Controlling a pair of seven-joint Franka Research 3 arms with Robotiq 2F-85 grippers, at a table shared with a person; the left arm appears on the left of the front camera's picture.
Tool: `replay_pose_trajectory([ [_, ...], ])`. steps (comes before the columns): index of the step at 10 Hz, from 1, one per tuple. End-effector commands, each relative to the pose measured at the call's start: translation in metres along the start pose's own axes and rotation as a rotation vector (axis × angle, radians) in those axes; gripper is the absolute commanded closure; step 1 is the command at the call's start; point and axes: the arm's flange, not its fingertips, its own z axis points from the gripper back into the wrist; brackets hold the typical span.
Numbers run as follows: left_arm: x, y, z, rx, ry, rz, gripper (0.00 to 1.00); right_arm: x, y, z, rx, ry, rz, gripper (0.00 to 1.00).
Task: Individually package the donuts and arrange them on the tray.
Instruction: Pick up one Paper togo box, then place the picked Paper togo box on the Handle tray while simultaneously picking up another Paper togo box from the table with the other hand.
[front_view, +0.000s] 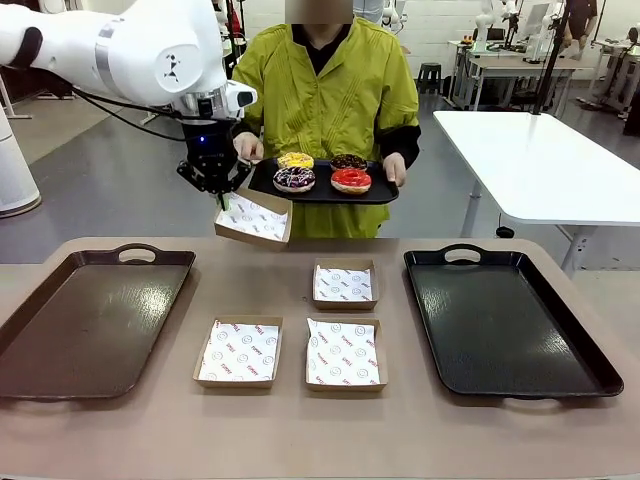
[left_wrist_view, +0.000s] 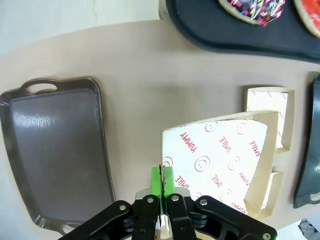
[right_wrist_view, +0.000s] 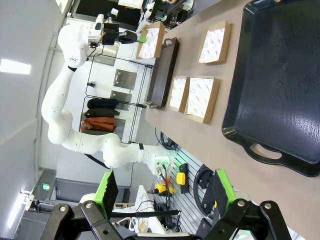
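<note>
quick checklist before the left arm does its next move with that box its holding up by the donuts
1. Grip: left gripper is shut on the rim of the held box, which is lifted off the table. ok
2. Paper liner lies inside the held box. ok
3. Held box level enough to take a donut. cannot tell
4. Supply: the person's tray is held up just beside the box, with four donuts on it. ok
5. Right gripper is open and holds nothing. ok
6. Three spare boxes lie lined and open on the table. ok
</note>
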Motion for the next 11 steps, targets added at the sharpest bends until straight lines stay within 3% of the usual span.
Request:
replay_pose_trajectory([
  [1,-0.0009,0.0017,0.0002,0.014,0.01,0.037,1.0,-0.0001,-0.0008,0.0006,0.013,-0.002,0.014,0.0],
  [11,0.0,0.0,0.0,0.0,0.0,0.0,1.0,-0.0001,-0.0008,0.0006,0.013,-0.002,0.014,0.0],
])
